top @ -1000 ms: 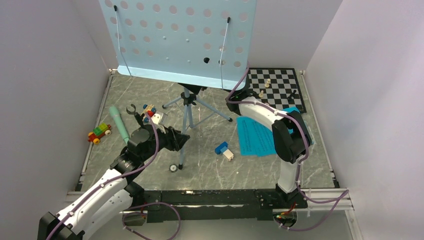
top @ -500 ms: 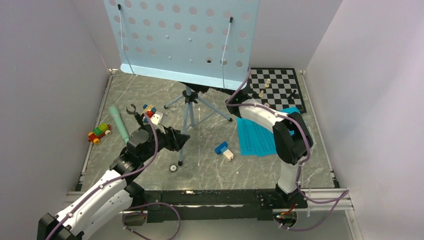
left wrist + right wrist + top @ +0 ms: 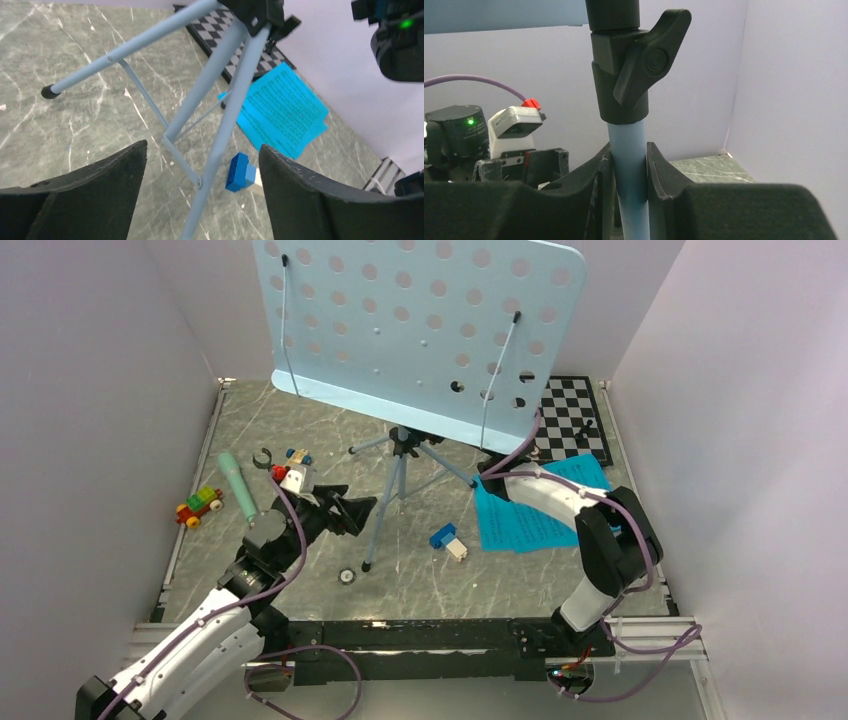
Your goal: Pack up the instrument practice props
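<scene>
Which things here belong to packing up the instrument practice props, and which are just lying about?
Belong: pale-blue music stand, cyan sheet-music pages, mint-green toy microphone.
Lying about: chessboard, toy car, blue-white block.

Chessboard (image 3: pixel 578 422), toy car (image 3: pixel 200 505), blue-white block (image 3: pixel 449 539)

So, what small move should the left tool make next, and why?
Probably ease the left tool forward and close it on the near tripod leg. That tool is open, with the leg between its jaws but untouched. The right tool is shut on the music stand pole just below the black clamp, so the stand is held at one place only.
</scene>
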